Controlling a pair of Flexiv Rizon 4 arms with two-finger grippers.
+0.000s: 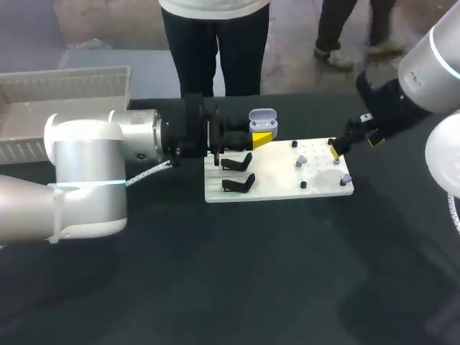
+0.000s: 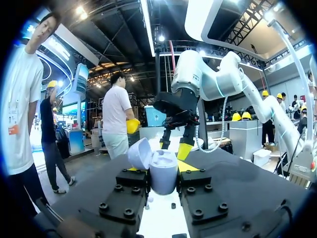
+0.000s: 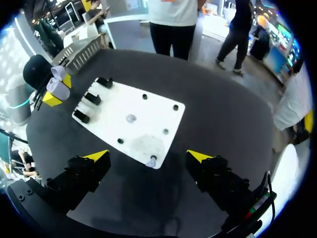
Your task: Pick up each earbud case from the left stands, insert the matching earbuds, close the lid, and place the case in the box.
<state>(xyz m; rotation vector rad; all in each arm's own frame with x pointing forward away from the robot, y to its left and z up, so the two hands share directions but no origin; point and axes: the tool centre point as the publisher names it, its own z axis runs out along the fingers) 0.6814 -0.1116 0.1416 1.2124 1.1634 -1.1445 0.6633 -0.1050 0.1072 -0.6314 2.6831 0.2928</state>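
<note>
My left gripper (image 1: pixel 261 134) is shut on a pale lilac earbud case (image 1: pixel 262 119), held upright above the white board's (image 1: pixel 277 188) far-left corner. In the left wrist view the case (image 2: pixel 163 173) sits between the fingers with its lid (image 2: pixel 139 152) swung open. Two black stands (image 1: pixel 238 162) on the board's left side are bare. One lilac earbud (image 1: pixel 302 160) lies mid-board and another (image 1: pixel 346 178) sits near the right edge. My right gripper (image 1: pixel 336 148) hangs open over that edge. Seen from its wrist, the right gripper (image 3: pixel 148 157) has the edge earbud (image 3: pixel 152 159) below it, between the fingers.
A white mesh box (image 1: pixel 65 93) stands at the table's back left, behind my left arm. Small black pegs (image 1: pixel 303 185) stick up from the board. A person stands just beyond the table's far edge, not reaching over it.
</note>
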